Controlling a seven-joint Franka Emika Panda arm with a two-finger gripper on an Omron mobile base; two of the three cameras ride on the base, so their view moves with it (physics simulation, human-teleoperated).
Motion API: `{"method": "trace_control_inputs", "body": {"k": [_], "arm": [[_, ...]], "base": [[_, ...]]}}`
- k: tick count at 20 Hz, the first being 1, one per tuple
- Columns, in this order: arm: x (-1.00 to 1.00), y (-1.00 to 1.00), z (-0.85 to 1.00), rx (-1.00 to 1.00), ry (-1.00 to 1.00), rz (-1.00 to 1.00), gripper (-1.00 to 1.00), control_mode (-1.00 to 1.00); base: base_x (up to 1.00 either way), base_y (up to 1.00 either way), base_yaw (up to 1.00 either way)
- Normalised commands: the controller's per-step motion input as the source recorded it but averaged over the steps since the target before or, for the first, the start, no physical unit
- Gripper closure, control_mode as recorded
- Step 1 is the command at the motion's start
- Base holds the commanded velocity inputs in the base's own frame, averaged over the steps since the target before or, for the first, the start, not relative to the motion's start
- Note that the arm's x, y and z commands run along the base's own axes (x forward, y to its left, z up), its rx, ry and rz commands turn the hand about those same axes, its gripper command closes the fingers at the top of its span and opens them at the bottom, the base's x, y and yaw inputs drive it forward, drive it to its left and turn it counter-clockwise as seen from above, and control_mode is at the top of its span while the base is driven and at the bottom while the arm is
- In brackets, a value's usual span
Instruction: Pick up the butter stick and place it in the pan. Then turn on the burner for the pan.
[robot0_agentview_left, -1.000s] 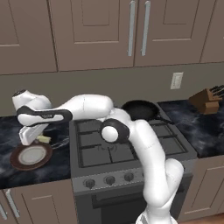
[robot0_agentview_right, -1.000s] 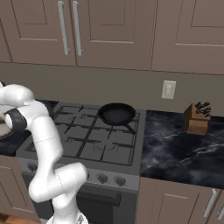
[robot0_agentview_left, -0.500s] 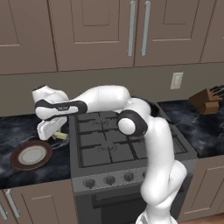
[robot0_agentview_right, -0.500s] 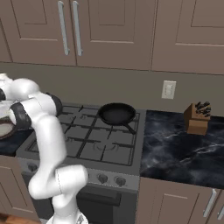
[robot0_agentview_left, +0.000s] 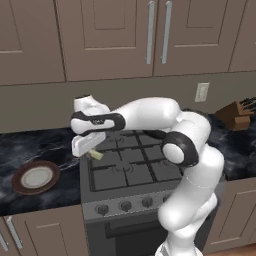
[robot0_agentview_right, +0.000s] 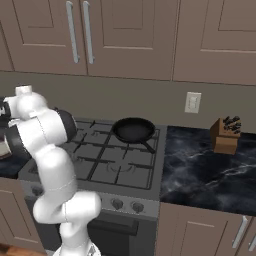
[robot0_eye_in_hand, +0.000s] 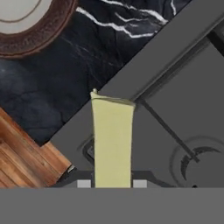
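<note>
I hold the small pale-yellow rectangular butter stick (robot0_eye_in_hand: 113, 144) clamped in my jaws above the grey stove's (robot0_agentview_left: 131, 175) front-left corner; placing it in the round black frying pan (robot0_agentview_right: 133, 130) and lighting the burner remain.

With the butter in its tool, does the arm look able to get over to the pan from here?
Probably yes. The tool holds the butter stick above the stove's left edge, and nothing stands on the grates between it and the pan.

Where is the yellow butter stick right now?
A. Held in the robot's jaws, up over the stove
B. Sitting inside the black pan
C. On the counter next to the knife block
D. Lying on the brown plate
A: the butter stick sticks out from between the shut jaws of the gripper, above the left edge of the stove, while the plate and the pan hold nothing.
</note>
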Motion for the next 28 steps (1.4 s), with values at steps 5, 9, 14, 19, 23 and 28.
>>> {"method": "trace_control_inputs", "body": {"k": [5, 9, 14, 19, 23, 28], "arm": [[-0.09, -0.96, 0.0, 0.03, -0.05, -0.14, 1.0, -1.0], [-0.02, -0.95, 0.0, 0.02, -0.03, -0.15, 1.0, -1.0], [0.0, -0.97, 0.0, 0.06, -0.01, -0.16, 1.0, -1.0], [0.0, -1.0, 0.01, 0.08, 0.0, -0.15, 1.0, -1.0], [0.0, -0.96, 0.02, 0.08, 0.0, -0.16, 1.0, -1.0], [0.1, -0.81, 0.21, 0.01, 0.0, -0.2, 1.0, -1.0]], "base": [[0.0, 0.0, 0.0], [0.0, 0.0, 0.0], [0.0, 0.0, 0.0], [0.0, 0.0, 0.0], [0.0, 0.0, 0.0], [0.0, 0.0, 0.0]]}}
